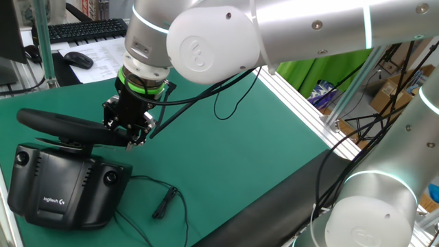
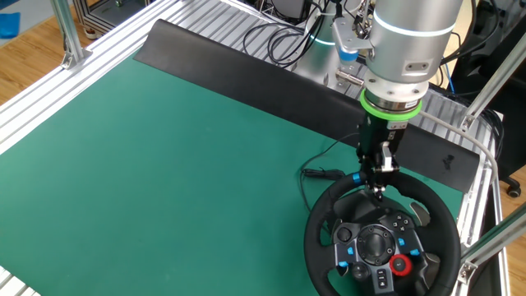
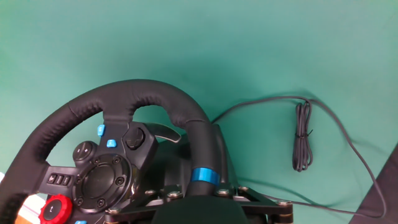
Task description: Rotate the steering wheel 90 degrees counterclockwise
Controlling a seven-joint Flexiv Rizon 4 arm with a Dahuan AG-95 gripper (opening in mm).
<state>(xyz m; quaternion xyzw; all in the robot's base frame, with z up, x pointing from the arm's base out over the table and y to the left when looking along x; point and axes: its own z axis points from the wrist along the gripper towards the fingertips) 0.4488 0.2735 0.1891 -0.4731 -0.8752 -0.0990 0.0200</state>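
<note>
Gripper clenched on steering wheel rim at 12 o'clock, beside blue stripe. Sweep arc toward 9 o'clock, following rim curvature; grip firm.

Lighting: even, bright, overhead; soft faint shadows on the green mat. Glare: broad highlights on the silver arm. Focus: both fixed views sharp; hand view softens at its lower edge near the gripper. Motion blur negligible.

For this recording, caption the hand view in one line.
End effector at the steering wheel rim by its blue stripe, above green mat.
</note>
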